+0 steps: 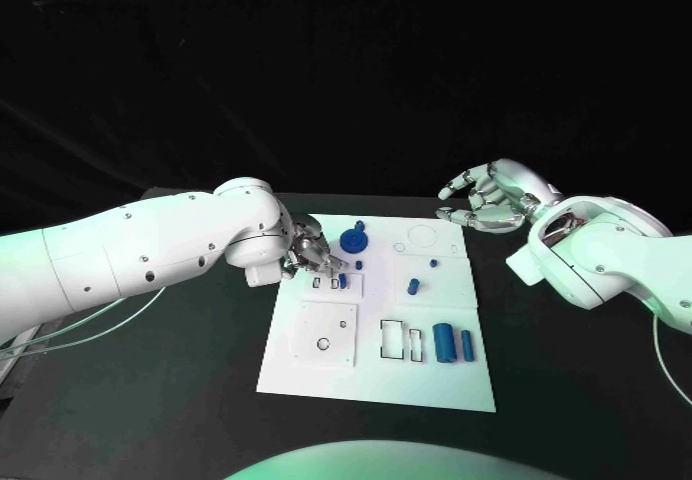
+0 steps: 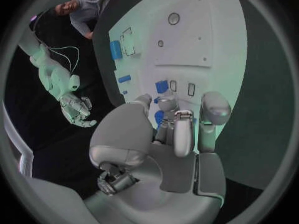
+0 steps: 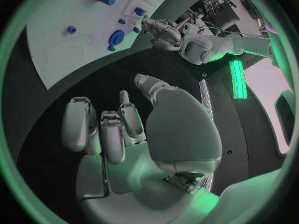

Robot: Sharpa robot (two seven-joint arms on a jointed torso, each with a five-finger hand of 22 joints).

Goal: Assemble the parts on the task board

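At the left of the head view our left hand (image 1: 310, 258) hovers over the upper left part of the board (image 1: 332, 370), fingers bunched at two small slots there. From its wrist view the fingers (image 2: 182, 134) are right by a small blue part (image 2: 159, 117), though we cannot tell for certain whether it is pinched. Just right of the hand a round blue knob (image 1: 355, 242) stands near the board's top edge, and further right a small blue peg (image 1: 413, 286) lies near the middle. Toward the lower middle of the frame two blue cylinders (image 1: 453, 343) lie side by side next to outlined recesses. At the upper right our right hand (image 1: 490, 197) hovers off the board's top right corner over the black table (image 1: 188, 400), fingers curled loosely with nothing in them, neither fully spread nor fully together. We judge the step in hand to be seating a small part into a slot at upper left, with most of the task left. The next move, unless the small blue part is already pinched, is to lower the hand and close the fingers on it.
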